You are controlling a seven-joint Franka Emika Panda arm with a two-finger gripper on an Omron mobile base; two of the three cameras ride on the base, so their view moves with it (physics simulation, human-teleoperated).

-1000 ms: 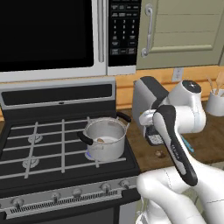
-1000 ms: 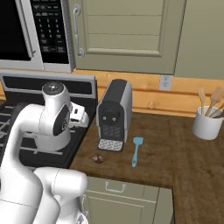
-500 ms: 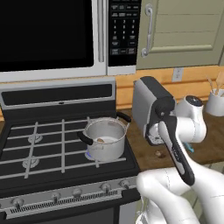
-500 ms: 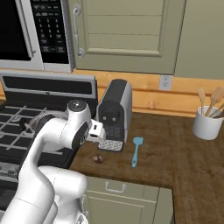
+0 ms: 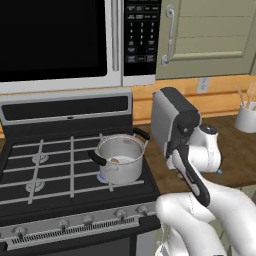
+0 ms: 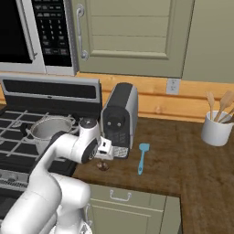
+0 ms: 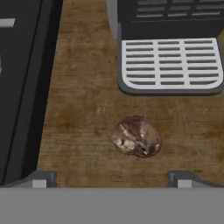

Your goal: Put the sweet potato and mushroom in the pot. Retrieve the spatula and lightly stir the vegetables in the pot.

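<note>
The steel pot (image 5: 120,173) stands on the stove's front right burner, and an orange-brown piece, the sweet potato (image 5: 115,160), lies inside it. The pot (image 6: 49,128) is left of my arm. A small brown mushroom (image 7: 137,136) lies on the wooden counter in front of the coffee machine's drip tray (image 7: 168,65). My gripper (image 7: 111,179) hangs above the mushroom (image 6: 103,166), open, with nothing between the fingertips (image 7: 40,179). The blue spatula (image 6: 142,157) lies flat on the counter to the right of the coffee machine.
A dark coffee machine (image 6: 119,119) stands right behind the mushroom. The stove's black edge (image 7: 26,87) runs close on the left. A white utensil cup (image 6: 217,130) with wooden tools stands at the far right of the counter.
The arm has swung right, away from the pot, and come down over the counter in front of the coffee machine. The gripper stays open.
</note>
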